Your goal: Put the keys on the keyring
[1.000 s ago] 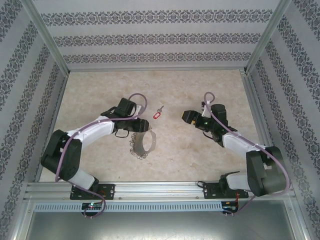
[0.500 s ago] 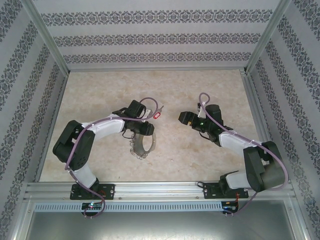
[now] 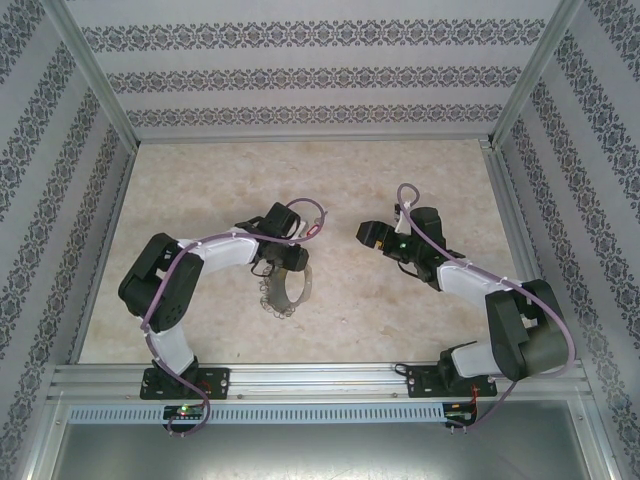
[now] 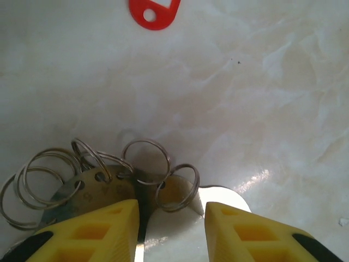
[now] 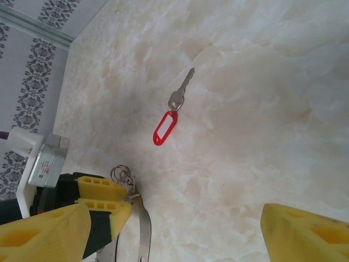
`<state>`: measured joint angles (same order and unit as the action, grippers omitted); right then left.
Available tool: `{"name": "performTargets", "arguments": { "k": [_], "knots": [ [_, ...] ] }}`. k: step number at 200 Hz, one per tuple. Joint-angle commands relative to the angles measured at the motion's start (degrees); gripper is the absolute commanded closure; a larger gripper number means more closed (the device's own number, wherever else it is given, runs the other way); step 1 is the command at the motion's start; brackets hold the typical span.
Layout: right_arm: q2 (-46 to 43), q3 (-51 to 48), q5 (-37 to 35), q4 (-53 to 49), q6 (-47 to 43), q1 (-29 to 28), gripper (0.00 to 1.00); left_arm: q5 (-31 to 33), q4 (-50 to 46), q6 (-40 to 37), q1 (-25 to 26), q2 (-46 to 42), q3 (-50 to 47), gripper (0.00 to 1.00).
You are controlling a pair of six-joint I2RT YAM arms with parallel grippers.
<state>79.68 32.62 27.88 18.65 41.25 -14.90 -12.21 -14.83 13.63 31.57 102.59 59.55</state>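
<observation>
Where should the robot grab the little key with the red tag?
Probably the red tag, coming straight down with the right fingers across its two long edges. The key lies flat on the table, and the tag looks chunkier than the thin silvery shaft.

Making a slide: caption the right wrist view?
Red-tagged key lies on the table, beyond the keyring at the left gripper.

The red head of the key (image 4: 155,13) was cut off at the left wrist view's top edge; the keyring (image 4: 95,188) was in plain view at the left claw (image 4: 172,212), grip unclear.
</observation>
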Motion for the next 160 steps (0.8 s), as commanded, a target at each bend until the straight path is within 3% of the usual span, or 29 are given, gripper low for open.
{"name": "performTargets", "arguments": {
  "k": [1,88,160],
  "knots": [
    [0.7,1.6,-0.4,1.5,0.0,-0.7,0.18,1.4,1.3,-1.6,1.0,0.9,1.6,0.65],
    [2.1,2.2,0.3,2.1,0.1,-0.8,0.19,1.2,1.9,-1.0,2.3,0.5,1.1,0.70],
    [2.1,2.5,0.7,2.3,-0.3,-0.8,0.19,6.3,2.7,-0.2,2.9,0.4,-0.3,0.70]
  ]
}}
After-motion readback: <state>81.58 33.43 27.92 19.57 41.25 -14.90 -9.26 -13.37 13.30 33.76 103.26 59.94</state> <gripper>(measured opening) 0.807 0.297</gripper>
